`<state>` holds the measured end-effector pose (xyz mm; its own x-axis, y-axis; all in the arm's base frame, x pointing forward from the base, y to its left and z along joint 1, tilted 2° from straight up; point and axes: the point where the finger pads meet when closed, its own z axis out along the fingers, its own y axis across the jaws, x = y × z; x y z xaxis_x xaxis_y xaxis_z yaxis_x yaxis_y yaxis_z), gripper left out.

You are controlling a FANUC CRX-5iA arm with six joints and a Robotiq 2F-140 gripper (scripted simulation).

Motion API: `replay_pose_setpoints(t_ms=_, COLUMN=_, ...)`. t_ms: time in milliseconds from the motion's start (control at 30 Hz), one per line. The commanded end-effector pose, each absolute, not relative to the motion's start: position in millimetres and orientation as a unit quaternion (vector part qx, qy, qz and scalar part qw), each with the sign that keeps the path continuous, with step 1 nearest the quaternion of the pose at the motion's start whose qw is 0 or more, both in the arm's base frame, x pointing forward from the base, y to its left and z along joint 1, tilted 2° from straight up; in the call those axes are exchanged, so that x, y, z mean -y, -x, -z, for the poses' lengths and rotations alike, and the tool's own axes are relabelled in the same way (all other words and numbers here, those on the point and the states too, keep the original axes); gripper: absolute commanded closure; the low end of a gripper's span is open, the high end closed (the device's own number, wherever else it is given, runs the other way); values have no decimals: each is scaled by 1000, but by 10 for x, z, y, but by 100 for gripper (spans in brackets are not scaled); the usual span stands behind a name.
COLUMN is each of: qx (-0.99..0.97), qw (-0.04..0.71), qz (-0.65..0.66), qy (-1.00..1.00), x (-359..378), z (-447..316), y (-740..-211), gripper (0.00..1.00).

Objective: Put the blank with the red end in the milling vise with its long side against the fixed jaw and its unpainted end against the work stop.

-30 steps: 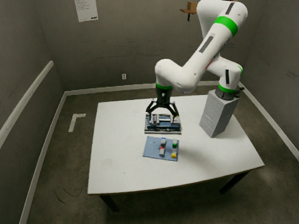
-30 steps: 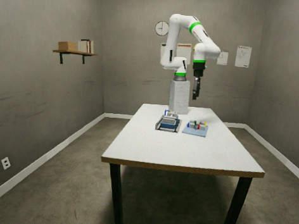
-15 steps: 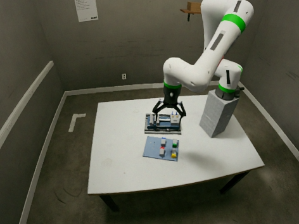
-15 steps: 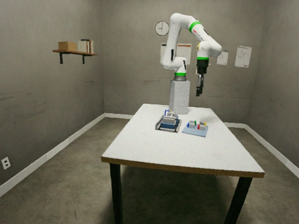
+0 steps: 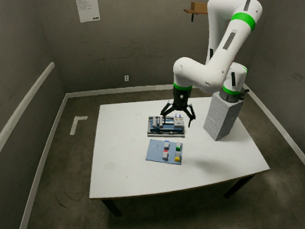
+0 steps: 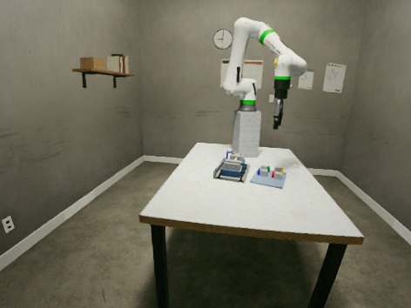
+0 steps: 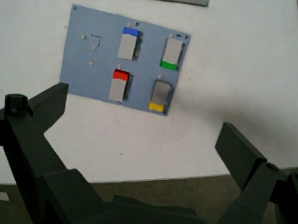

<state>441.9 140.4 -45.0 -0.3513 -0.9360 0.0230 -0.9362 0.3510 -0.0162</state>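
The blank with the red end (image 5: 165,156) (image 6: 273,174) (image 7: 119,87) is seen on the blue plate (image 5: 152,156) (image 6: 266,183) (image 7: 75,72), below the centre of the top frame; in the wrist frame its red end is turned toward the upper edge. Just above it there, the blue-ended blank (image 5: 167,145) (image 6: 263,171) (image 7: 128,46) is seen, while the green-ended blank (image 5: 178,146) (image 7: 172,51) is placed at upper right and the yellow-ended blank (image 5: 177,156) (image 7: 160,94) at lower right. (Three pins are left bare at the plate's left side.) Above the plate in the top frame, the milling vise (image 5: 165,130) (image 6: 233,170) is set on the white table (image 5: 129,174) (image 6: 244,213) (image 7: 150,145). The end effector (image 5: 176,123) (image 6: 276,127) (image 7: 145,117) is held in the air, pointed downward, its fingers spread wide and nothing gripped. It is carried by the white arm (image 5: 223,45) (image 6: 237,52), mounted on a grey pedestal (image 5: 211,127) (image 6: 246,135) at the right of the top frame.

item: gripper (image 5: 177,123) (image 6: 276,127) (image 7: 145,117), relocated. in the top view, formerly framed across the milling vise (image 5: 168,130) (image 6: 232,168); now shifted toward the vise's hose end, one fingertip past that end. in the exterior view, now higher above the vise's level and farther to its plate side.
item: arm (image 5: 223,58) (image 6: 239,48), wrist end carried the same way relative to the vise.
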Motion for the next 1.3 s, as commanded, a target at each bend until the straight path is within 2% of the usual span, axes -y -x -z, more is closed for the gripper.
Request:
replay_pose_setpoints(t_ms=0, qx=822, qw=4, qz=-14, qy=-570, x=-1475, z=398, y=-4358, gripper=0)
replay_pose_setpoints(t_ms=1267, qx=822, qw=4, qz=-14, qy=-570, x=-1381, z=459, y=-4452, gripper=0)
